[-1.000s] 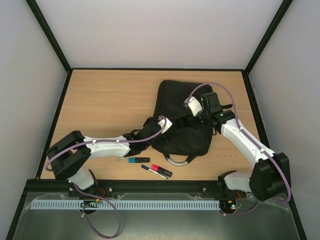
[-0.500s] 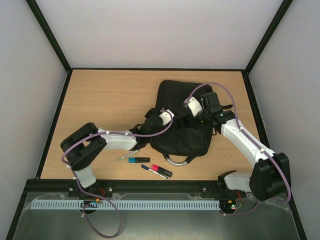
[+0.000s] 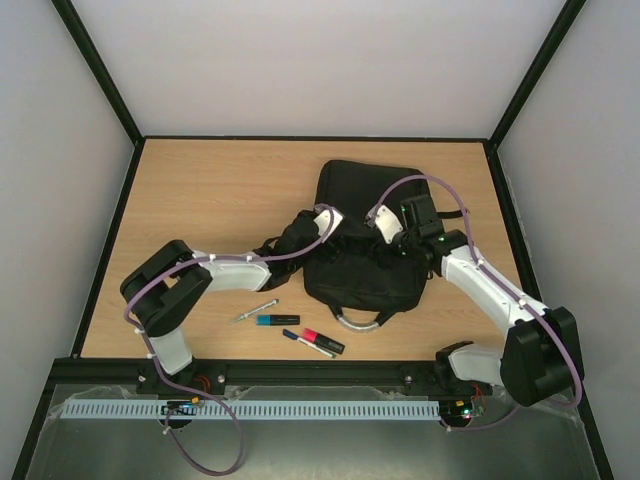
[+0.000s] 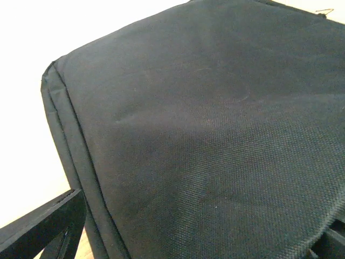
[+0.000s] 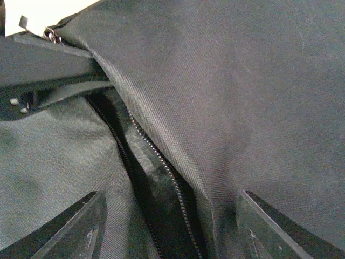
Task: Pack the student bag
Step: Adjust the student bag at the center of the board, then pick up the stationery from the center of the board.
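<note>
1. The student bag (image 3: 350, 190) lies flat on the wooden table (image 3: 200, 200), just toward 3 o'clock of centre. Its grey handle loop (image 3: 355, 322) sits at the bag's 6 o'clock edge.
2. The left gripper (image 4: 188, 237), jaws spread wide and holding nothing, reaches in under the upper flap's edge at the bag's 9 o'clock side. The right gripper (image 5: 170, 205), jaws apart and empty, straddles the part-open zipper (image 5: 161, 167) near the bag's middle.
3. The step in hand appears to be opening the bag. A blue-capped marker (image 3: 277, 320), a red-capped marker (image 3: 325, 341) and a pen (image 3: 255, 311) wait unpacked near the table's 6 o'clock edge.
4. The next move likely calls for one gripper to pinch the upper flap and hold the slit wide while the other fetches a marker.
</note>
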Available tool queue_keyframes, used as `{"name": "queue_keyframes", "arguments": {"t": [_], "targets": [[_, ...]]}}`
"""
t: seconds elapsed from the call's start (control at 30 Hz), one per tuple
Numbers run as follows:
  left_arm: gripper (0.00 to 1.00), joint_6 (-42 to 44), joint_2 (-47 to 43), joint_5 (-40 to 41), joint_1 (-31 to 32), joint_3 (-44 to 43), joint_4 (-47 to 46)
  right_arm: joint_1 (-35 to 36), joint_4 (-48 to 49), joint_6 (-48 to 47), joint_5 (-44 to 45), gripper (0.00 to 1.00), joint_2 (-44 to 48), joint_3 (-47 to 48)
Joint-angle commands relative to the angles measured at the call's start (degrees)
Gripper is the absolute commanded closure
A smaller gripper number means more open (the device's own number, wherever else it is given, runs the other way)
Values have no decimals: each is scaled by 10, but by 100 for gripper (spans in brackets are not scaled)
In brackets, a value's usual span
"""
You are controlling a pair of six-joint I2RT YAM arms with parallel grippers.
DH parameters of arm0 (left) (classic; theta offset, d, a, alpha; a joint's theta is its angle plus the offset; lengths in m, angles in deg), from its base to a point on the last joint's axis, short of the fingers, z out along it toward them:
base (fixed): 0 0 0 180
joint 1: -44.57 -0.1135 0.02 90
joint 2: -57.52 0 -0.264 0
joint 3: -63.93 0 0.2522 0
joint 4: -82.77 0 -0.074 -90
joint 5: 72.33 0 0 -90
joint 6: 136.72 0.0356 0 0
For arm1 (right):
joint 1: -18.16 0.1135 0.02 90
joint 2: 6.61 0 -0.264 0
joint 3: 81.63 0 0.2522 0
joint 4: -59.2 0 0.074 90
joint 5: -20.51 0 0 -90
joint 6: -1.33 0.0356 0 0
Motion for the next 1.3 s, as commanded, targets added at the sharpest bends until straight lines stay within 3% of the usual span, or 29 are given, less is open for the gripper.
{"name": "queue_keyframes", "arguments": {"t": [0.0, 0.2, 0.37, 0.53, 0.63, 0.83, 0.93, 1.07, 1.27], "targets": [[7, -65, -7, -59, -13, -15, -70, 1, 22, -13, 9, 34, 16, -23], [7, -73, -22, -80, -17, -20, -57, 1, 60, -19, 85, 35, -15, -32], [7, -70, -30, -78, -18, -28, -41, 2, 101, 2, 153, 42, -31, -29], [4, -78, -39, -72, -18, -37, -22, 2, 116, 28, 179, 66, -18, 2], [1, -85, -51, -49, -16, -47, 6, 2, 110, 42, 160, 75, 7, 21], [1, -114, -118, 77, -5, -48, 55, 1, 96, 50, 154, 93, 14, 64], [1, -130, -154, 63, -3, -72, 130, 1, 98, 63, 167, 94, 4, 82], [1, -185, -194, 23, 1, -120, 320, 1, 126, 75, 175, 95, 16, 60], [6, -272, -319, -5, 22, -38, 482, 1, 147, 77, 199, 97, 37, 40]]}}
